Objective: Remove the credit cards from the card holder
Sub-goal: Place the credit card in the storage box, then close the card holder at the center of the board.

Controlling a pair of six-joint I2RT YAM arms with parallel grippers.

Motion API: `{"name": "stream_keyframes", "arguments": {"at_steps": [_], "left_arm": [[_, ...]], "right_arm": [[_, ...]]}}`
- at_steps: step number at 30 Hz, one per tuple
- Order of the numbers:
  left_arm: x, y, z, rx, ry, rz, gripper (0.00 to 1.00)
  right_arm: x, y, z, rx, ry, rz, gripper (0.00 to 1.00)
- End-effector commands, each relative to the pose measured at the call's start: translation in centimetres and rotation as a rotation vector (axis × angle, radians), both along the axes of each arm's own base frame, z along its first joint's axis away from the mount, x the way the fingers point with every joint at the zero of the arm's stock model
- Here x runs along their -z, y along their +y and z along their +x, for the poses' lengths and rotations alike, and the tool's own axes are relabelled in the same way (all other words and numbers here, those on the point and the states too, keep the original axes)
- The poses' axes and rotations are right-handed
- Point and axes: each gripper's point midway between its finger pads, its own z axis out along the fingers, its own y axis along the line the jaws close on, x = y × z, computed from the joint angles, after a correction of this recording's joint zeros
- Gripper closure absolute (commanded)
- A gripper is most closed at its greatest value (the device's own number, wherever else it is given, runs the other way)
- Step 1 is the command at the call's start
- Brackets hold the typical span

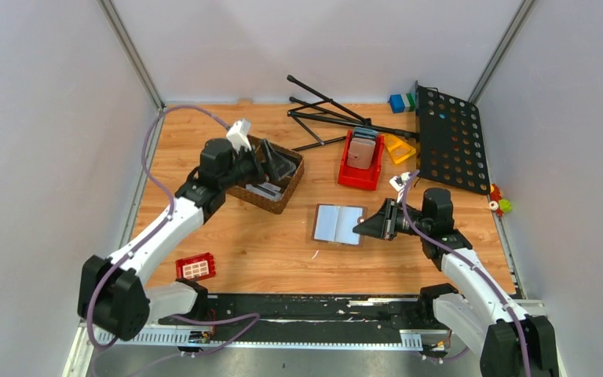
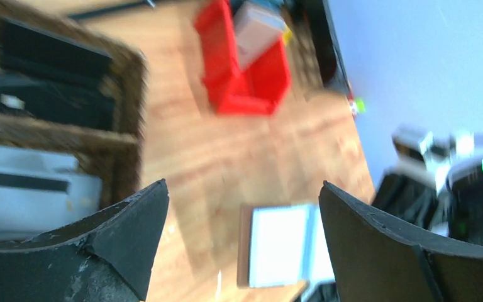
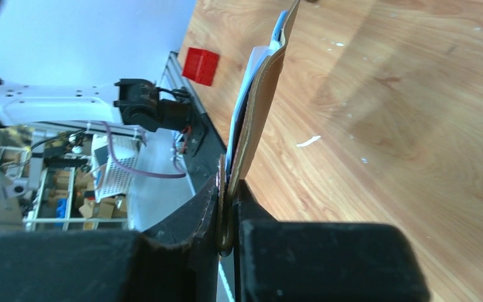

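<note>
Card holder (image 1: 339,225) — held open above mid-surface, its right edge pinched in the closed right gripper (image 1: 366,227), which steadies it. Beyond, left gripper (image 1: 264,168) — jaws wide, holding nothing, over the wicker basket (image 1: 281,201), where pale credit cards (image 2: 31,207) lie. Step, likely: depositing a card. Next: left gripper crosses to the holder and nips a card edge; whether any are inside, unclear.

Left wrist view blurred: basket (image 2: 122,135) contents unreadable; card holder (image 2: 280,245) partly behind left hand (image 2: 244,189). Right wrist: its top cut by upper edge.
</note>
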Motion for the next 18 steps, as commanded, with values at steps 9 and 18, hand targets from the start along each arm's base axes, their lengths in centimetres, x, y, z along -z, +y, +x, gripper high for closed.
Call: {"name": "stream_keyframes", "arguments": {"at_steps": [9,18], "left_arm": [[-0.8,-5.0,-14.8,0.545,-0.114,-0.294,0.0],[-1.8,-6.2,-15.9,0.576,-0.081,-0.46,0.0]], "right_arm": [[-8.6,1.1,-2.2,-0.174,-0.173,0.187,1.0],[-10.7,1.0,-3.3,-0.18,-0.193,0.219,1.0]]}}
